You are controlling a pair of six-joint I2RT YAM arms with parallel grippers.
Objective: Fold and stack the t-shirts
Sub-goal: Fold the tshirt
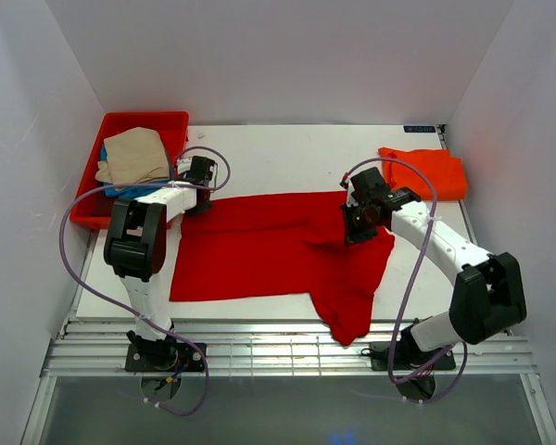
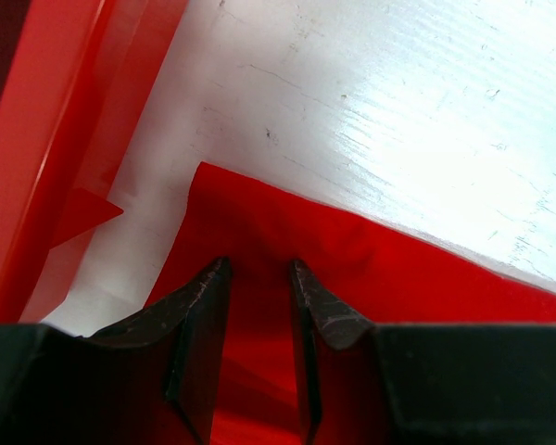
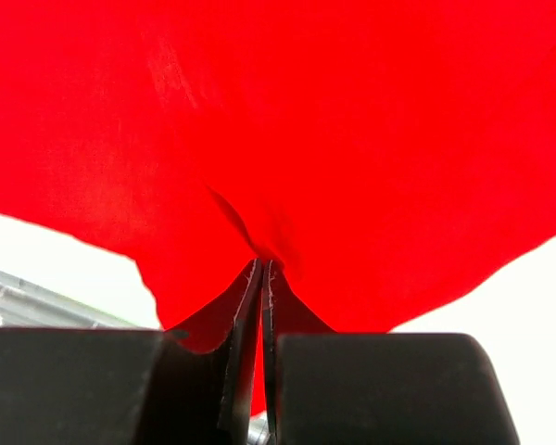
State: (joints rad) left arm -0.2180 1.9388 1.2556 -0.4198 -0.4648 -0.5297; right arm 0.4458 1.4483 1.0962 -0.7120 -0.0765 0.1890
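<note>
A bright red t-shirt (image 1: pixel 259 246) lies spread across the white table, and its lower right part hangs over the near edge. My right gripper (image 1: pixel 357 227) (image 3: pixel 262 264) is shut on a pinched fold of this shirt (image 3: pixel 287 120) near its right side. My left gripper (image 1: pixel 197 202) (image 2: pixel 259 269) stands open over the shirt's far left corner (image 2: pixel 287 232). Red cloth lies between and under its fingers. An orange-red t-shirt (image 1: pixel 426 171) lies folded at the far right of the table. A beige t-shirt (image 1: pixel 134 156) lies folded in the tray on top of a blue one (image 1: pixel 137 192).
The rigid red plastic tray (image 1: pixel 144 119) stands at the far left, and its wall (image 2: pixel 37 158) runs close beside my left gripper. White walls enclose the table on three sides. A metal rail (image 1: pixel 259 357) runs along the near edge.
</note>
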